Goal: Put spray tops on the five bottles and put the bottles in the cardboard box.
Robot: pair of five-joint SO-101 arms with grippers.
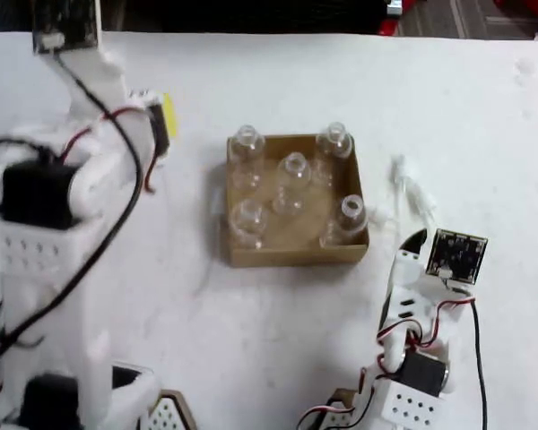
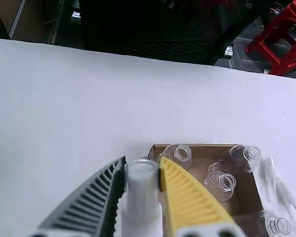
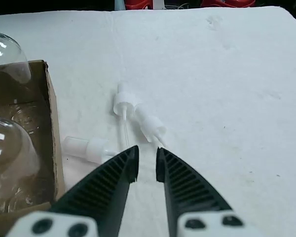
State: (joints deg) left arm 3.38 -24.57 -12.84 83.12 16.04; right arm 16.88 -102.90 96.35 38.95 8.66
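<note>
Cardboard box (image 1: 296, 253): open-topped, on the white table (image 1: 251, 358). It lies ahead of the left gripper (image 2: 141, 165), past the tip of its yellow jaw, and off to one side of the right gripper (image 3: 147, 155).

Left gripper: the grey and yellow jaws pinch a white cylindrical piece (image 2: 140, 190), held upright with its open rim level with the jaw tips. Judged to be a spray top or part of one; cannot confirm from this angle.

Right gripper: the black jaws stand a narrow gap apart with nothing between them, tips low over the table.

Bottles (image 1: 293, 172): five clear ones, all upright inside the box, one near each corner and one in the middle. The necks that show look open, with no spray top seated on any I can make out. One bottle is partly hidden behind the yellow jaw in the left wrist view.

Spray tops: three loose on the table, outside the box. Two, (image 3: 123, 102) and (image 3: 150, 126), lie just ahead of the right jaw tips. The third (image 3: 86, 147) lies near the tips on the box side, between them and the box wall.

Progress, as judged: boxing appears done and capping not begun. All five bottles remain to be topped. One possible top is in hand and three are on the table. A fifth is not located.
</note>
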